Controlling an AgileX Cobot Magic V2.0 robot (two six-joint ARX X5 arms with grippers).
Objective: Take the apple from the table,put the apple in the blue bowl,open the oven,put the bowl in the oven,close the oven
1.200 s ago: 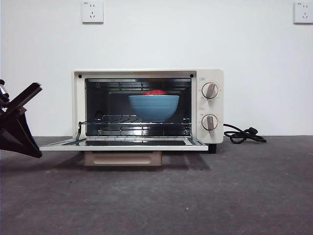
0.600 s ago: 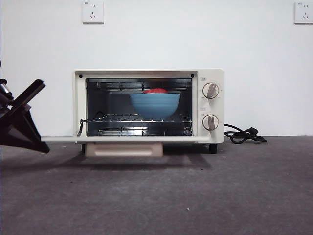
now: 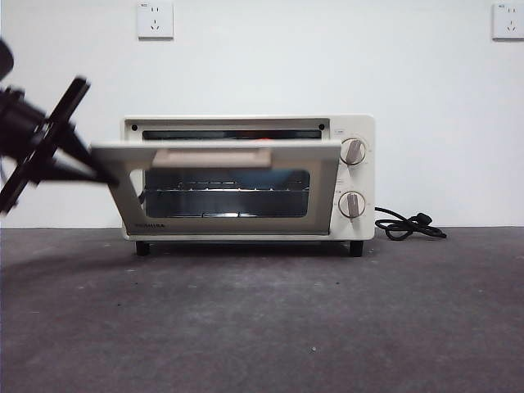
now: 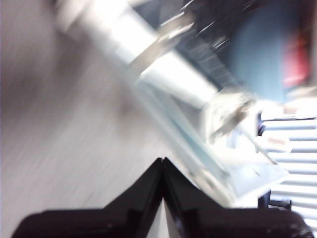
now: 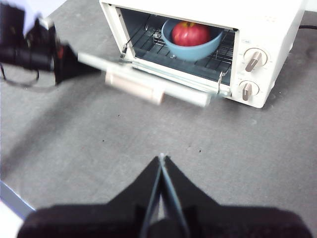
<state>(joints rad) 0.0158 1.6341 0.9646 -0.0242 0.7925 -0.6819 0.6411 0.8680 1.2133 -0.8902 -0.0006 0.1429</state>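
The cream-white oven (image 3: 357,131) stands at the back of the table (image 3: 262,319). Its glass door (image 3: 225,192) is tilted about halfway up, with the beige handle (image 3: 211,156) at its upper edge. Inside on the rack sits the blue bowl (image 5: 192,43) with the red apple (image 5: 190,32) in it. My left gripper (image 3: 98,170) is shut and presses against the door's left corner. Its own view is blurred but shows the door edge (image 4: 173,79), the bowl (image 4: 257,54) and the apple (image 4: 297,57). My right gripper (image 5: 162,157) hangs shut above the table, well in front of the oven.
A black cord (image 3: 407,225) lies on the table right of the oven. Two knobs (image 3: 351,151) sit on the oven's right panel. Two wall sockets (image 3: 155,19) are high on the white wall behind.
The oven door has swung up from lying flat open to about halfway shut. My left gripper has risen with it at the door's left corner. The bowl has not moved.
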